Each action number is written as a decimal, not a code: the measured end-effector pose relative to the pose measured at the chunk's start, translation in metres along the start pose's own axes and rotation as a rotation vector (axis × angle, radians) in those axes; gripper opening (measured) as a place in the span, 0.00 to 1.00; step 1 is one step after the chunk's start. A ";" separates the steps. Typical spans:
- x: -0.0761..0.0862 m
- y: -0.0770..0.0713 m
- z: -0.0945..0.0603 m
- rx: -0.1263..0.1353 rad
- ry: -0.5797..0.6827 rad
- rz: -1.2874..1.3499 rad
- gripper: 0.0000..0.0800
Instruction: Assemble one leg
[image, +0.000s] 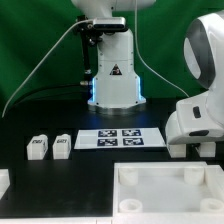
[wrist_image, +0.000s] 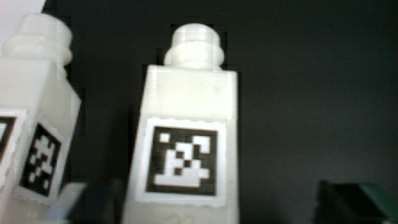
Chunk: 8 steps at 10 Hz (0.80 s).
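In the wrist view a white leg (wrist_image: 187, 130) with a black-and-white tag on its face and a rounded peg at its end lies on the black table between my two dark fingers. My gripper (wrist_image: 222, 207) is open: one finger (wrist_image: 89, 207) is close to the leg's side, the other (wrist_image: 356, 205) stands well apart. A second leg (wrist_image: 32, 110) lies beside it. In the exterior view two more legs (image: 38, 147) (image: 63, 145) lie at the left. My gripper (image: 190, 150) is low at the exterior view's right, mostly hidden by the arm.
The large white tray-like part (image: 170, 190) with corner sockets lies at the front. The marker board (image: 120, 138) lies mid-table before the robot base (image: 112, 85). Another white piece (image: 3, 180) shows at the left edge.
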<state>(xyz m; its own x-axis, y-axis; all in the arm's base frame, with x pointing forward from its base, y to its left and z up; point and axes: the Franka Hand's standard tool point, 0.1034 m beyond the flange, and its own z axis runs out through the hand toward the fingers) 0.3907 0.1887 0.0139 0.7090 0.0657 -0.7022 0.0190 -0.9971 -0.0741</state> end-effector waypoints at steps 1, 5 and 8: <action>0.000 0.000 0.000 0.000 0.000 0.000 0.49; 0.000 0.000 0.000 0.000 0.000 0.000 0.36; 0.000 0.000 0.000 0.000 0.000 0.000 0.36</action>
<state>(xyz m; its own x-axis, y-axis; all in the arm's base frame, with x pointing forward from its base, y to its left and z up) 0.3908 0.1886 0.0140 0.7090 0.0656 -0.7022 0.0188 -0.9971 -0.0742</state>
